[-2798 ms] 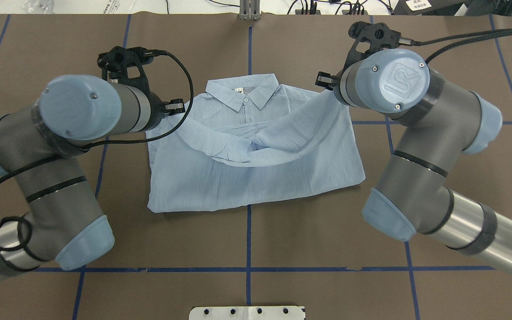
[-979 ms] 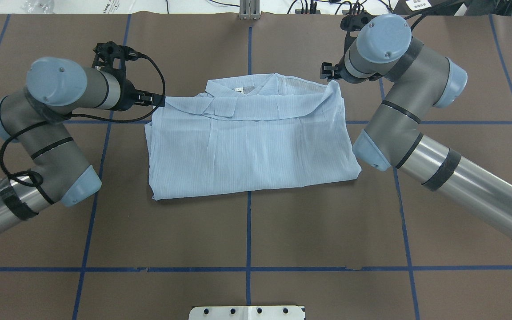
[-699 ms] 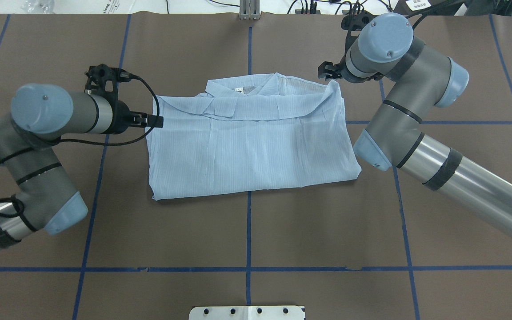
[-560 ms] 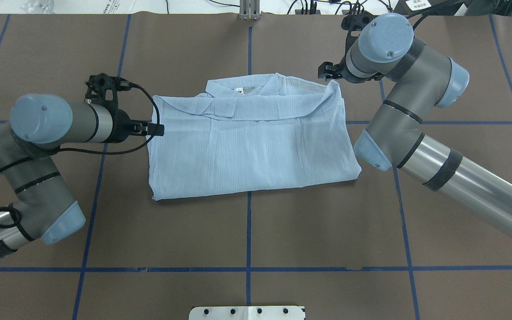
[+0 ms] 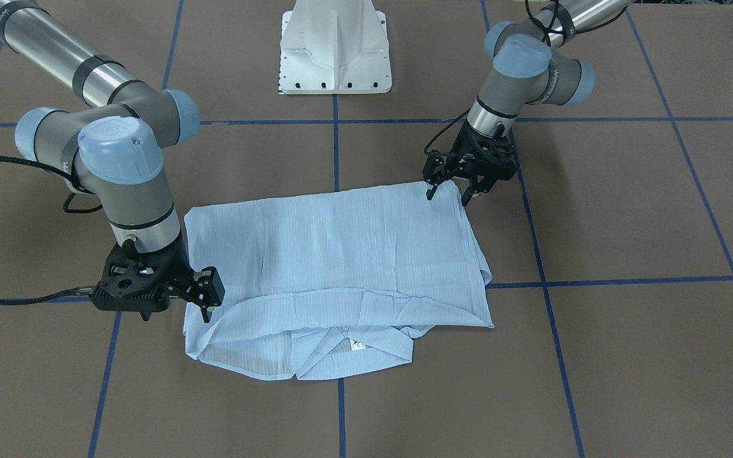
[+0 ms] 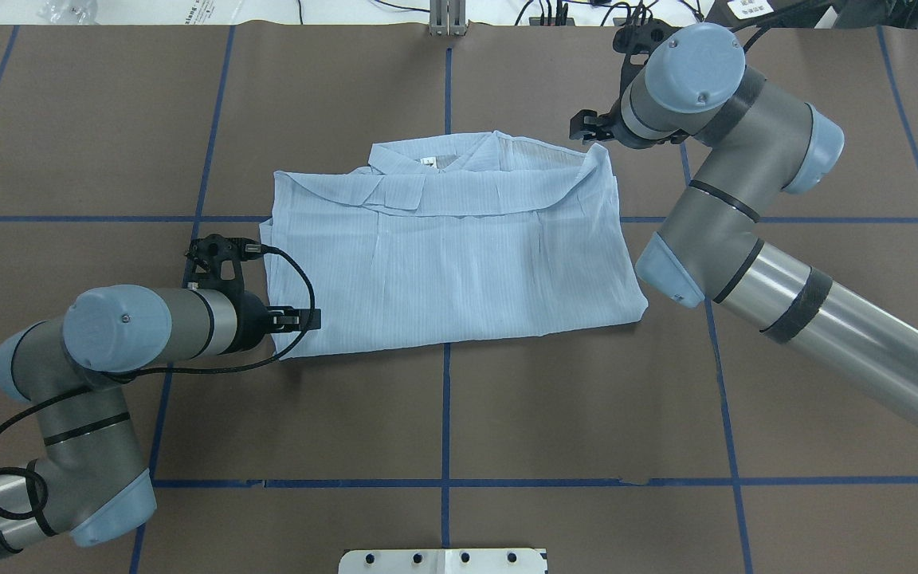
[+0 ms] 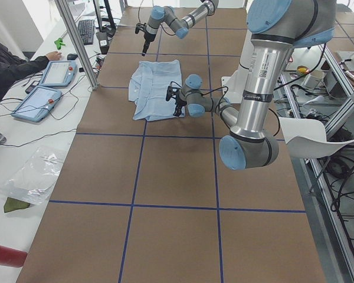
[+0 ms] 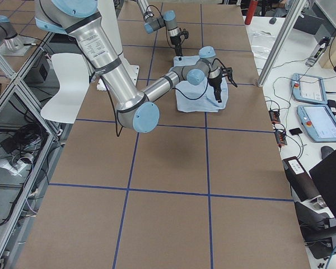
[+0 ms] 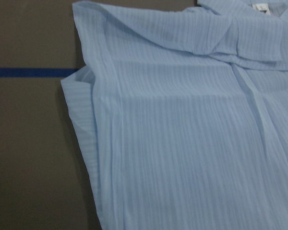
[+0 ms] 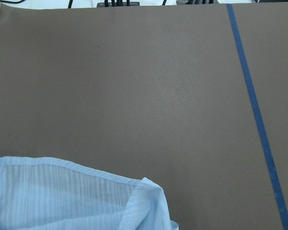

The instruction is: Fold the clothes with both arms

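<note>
Nearest the robot, a white base plate (image 6: pixel 443 560) was cut off by the lower edge of the overhead view. Blue tape lines (image 6: pixel 445 414) crossed the brown surface (image 6: pixel 586 399).

The left arm (image 6: pixel 148 327) lay low. The left tool (image 5: pixel 448 196) stood at the shirt's near-left corner, jaws parted with the corner between them and holding nothing. Whether a fingertip touched the cloth could not be made out. Its wrist camera showed only cloth and surface, with no fingers in frame.

The light blue shirt (image 6: pixel 451 263) lay folded flat at the centre of the surface, across a tape line. A folded-over band ran along its far part and hid most of the collar (image 6: pixel 395 155). The neck label (image 6: pixel 427 162) showed, its print too small to read. No buttons could be distinguished.

Farthest out, the right tool (image 6: pixel 582 129) stood just beside the shirt's far-right corner. Its jaws appeared released and gripped nothing, though the right arm (image 6: pixel 698 80) hid much of the tool from above. Its wrist camera caught only that corner, lying flat at the bottom of the frame.
</note>
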`<control>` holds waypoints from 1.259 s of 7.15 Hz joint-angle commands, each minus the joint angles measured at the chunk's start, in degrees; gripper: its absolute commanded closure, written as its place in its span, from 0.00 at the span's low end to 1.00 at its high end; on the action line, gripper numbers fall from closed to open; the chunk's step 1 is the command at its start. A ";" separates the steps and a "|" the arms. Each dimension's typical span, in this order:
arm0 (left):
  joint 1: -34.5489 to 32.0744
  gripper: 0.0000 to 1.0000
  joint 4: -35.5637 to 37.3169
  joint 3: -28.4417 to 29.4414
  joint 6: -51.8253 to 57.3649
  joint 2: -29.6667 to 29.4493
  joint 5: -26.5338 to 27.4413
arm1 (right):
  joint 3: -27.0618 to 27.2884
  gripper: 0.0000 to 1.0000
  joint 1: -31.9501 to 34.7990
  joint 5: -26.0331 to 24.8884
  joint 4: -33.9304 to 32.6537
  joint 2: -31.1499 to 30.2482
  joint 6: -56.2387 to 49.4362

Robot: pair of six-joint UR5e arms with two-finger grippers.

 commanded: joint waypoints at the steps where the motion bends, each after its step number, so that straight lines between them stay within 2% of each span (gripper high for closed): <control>1: 0.97 0.47 0.03 -0.12 -0.54 0.12 0.32 | 0.08 0.00 0.00 -0.05 2.96 -1.04 0.07; 8: 1.85 0.47 0.47 -1.88 -0.45 2.93 0.32 | 0.08 0.00 0.00 -0.05 3.05 -1.22 0.25; 9: 2.38 0.51 0.47 -1.88 -0.45 2.93 0.32 | 0.08 0.00 0.00 -0.05 3.05 -1.22 0.33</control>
